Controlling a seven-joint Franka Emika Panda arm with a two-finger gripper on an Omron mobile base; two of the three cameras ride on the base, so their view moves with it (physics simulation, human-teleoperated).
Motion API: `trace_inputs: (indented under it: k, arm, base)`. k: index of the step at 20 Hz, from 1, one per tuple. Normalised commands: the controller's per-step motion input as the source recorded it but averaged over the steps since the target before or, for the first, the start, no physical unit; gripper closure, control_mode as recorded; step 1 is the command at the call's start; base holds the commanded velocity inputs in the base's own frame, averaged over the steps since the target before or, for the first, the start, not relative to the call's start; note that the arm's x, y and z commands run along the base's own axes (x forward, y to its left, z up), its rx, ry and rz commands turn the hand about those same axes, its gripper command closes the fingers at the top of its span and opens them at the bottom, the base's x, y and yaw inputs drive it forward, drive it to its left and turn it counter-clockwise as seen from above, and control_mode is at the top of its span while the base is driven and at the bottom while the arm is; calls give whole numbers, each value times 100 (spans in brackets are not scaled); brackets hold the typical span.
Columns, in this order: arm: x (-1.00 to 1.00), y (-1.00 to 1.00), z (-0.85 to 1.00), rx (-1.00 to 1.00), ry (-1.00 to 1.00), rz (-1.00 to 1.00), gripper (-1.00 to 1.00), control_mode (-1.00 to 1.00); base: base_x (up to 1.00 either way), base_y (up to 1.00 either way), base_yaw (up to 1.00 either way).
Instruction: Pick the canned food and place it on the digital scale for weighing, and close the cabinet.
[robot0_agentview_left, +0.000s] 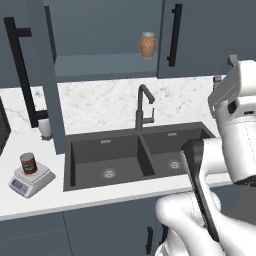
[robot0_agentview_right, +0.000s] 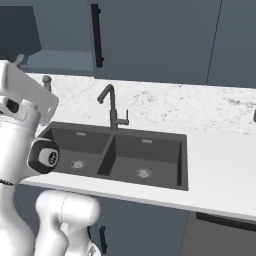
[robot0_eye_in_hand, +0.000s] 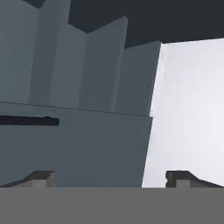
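The canned food (robot0_agentview_left: 28, 163), red-labelled with a silvery top, stands upright on the digital scale (robot0_agentview_left: 37, 180) at the counter's front left. Above the sink, the cabinet (robot0_agentview_left: 105, 30) has its left door (robot0_agentview_left: 42, 65) swung out toward me, while the right door (robot0_agentview_left: 200, 35) is shut. My gripper (robot0_agentview_left: 225, 70) (robot0_agentview_right: 33, 70) is raised at the right of the sink, just below the cabinet's shelf, far from the can. Its fingertips (robot0_eye_in_hand: 41, 177) stand wide apart, open and empty. In the hand view a black bar handle (robot0_eye_in_hand: 28, 121) crosses a slate-blue panel.
A tan ceramic jar (robot0_agentview_left: 147, 45) stands on the cabinet's shelf. Below are a dark double sink (robot0_agentview_left: 135, 155) (robot0_agentview_right: 115, 155) and its faucet (robot0_agentview_left: 144, 107) (robot0_agentview_right: 112, 107). A small white cup (robot0_agentview_left: 45, 128) sits by the open door's lower edge.
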Motion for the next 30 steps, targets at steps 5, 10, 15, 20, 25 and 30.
trace_inputs:
  k: [5, 10, 15, 20, 25, 30]
  arm:
    - [-70, 100, -3, 27, -41, -10, -100, -100]
    - [-70, 100, -7, 16, -25, 0, -100, -100]
    - [-92, 100, -6, 15, -26, 0, -100, -100]
    - [-100, 57, 0, 17, -21, -4, -100, -100]
    - [-100, 34, -4, -3, 21, -2, -100, -100]
    - [-60, 38, -83, -25, 99, 4, -100, -100]
  base:
    - [0, 0, 0]
    - [0, 0, 0]
    - [0, 0, 0]
    - [0, 0, 0]
    - [0, 0, 0]
    - [0, 0, 0]
